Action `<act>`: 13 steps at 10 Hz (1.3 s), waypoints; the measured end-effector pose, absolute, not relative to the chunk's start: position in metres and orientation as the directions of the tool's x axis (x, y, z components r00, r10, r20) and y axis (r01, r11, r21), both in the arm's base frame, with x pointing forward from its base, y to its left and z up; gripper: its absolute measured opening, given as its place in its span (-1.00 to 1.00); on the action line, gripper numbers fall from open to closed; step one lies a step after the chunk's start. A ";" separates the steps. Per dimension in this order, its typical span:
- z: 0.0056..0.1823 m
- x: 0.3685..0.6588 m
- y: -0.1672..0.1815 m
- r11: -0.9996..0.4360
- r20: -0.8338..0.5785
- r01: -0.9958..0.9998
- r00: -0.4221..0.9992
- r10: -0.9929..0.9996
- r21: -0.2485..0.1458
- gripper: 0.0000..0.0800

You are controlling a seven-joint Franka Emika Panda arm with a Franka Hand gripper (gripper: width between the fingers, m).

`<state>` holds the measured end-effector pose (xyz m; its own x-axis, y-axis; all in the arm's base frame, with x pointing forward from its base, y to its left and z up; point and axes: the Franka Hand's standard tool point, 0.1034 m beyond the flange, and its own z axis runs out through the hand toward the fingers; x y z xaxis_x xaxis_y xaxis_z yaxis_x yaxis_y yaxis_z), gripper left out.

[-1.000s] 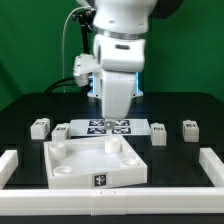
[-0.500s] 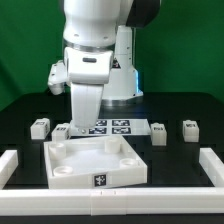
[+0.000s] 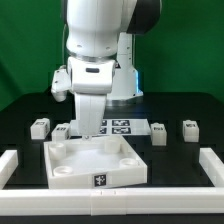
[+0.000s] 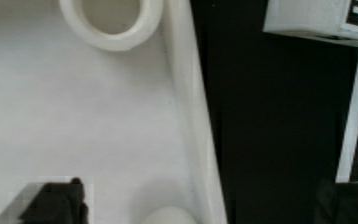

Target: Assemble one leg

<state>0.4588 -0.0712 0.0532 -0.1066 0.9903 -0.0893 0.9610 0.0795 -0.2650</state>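
Four small white blocks are set in a row across the black table (image 3: 20, 112), between its far edge and its middle. The leg (image 3: 62, 131) nearest the arm is stubby and blocky, made of smooth white plastic, and a black-and-white square tag is carried on its top face. It is placed on the exterior view's left, just beside the marker board (image 3: 115, 126) and near the far left corner of the tray piece (image 3: 95, 165). A second leg (image 3: 39, 128) is set beside it toward the table's left edge, and a third leg (image 3: 159, 133) and a fourth leg (image 3: 189, 130) are set toward the right edge, all alike in shape and colour. The only labels shown are tag patterns, which are too small to be read. The tray piece is large, square and white, with a raised rim and round sockets at its corners, and a tag is fixed on its near wall. White rails (image 3: 212, 165) are laid along the table's left, right and near edges. The gripper (image 3: 88, 128) is held over the middle of the far edge of the tray piece. In the wrist view its dark fingers (image 4: 51, 200) are seen spread wide, with nothing gripped, and a ring-shaped socket (image 4: 114, 22) is shown on the smooth white surface
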 end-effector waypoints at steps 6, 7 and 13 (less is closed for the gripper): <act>0.017 0.435 -0.073 0.133 -0.047 0.930 -0.158 0.986 -0.342 0.63; 0.017 0.435 -0.073 0.132 -0.047 0.930 -0.158 0.986 -0.342 0.63; 0.017 0.436 -0.072 0.131 -0.048 0.931 -0.157 0.987 -0.341 -0.54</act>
